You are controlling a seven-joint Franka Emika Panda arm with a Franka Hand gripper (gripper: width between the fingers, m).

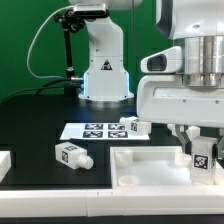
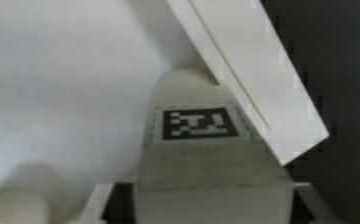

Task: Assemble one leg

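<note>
Now we are holding one leg (image 1: 202,157) in our gripper (image 1: 200,150), over at the exterior view's right. Our fingers (image 1: 180,139) are squeezed onto it from both sides, and its black-and-white tag faces the camera. The leg stands straight up. It is right over the big white panel (image 1: 150,165), close to the corner at the exterior view's right.

In the wrist view we see the leg (image 2: 198,160) from above, with its tag, and the panel (image 2: 70,90) is a wide white floor under it. The raised rim of the panel (image 2: 248,70) runs slanted beside the leg. We cannot see the round peg end or the hole, but the leg is already sitting in.

We think picking up the leg and carrying it over are done. What is left is to turn the leg until it is tight, and let go.

Another leg (image 1: 72,154) lies on its side on the black table (image 1: 40,115), well apart from us. One more (image 1: 132,126) rests by the marker board (image 1: 88,130).
</note>
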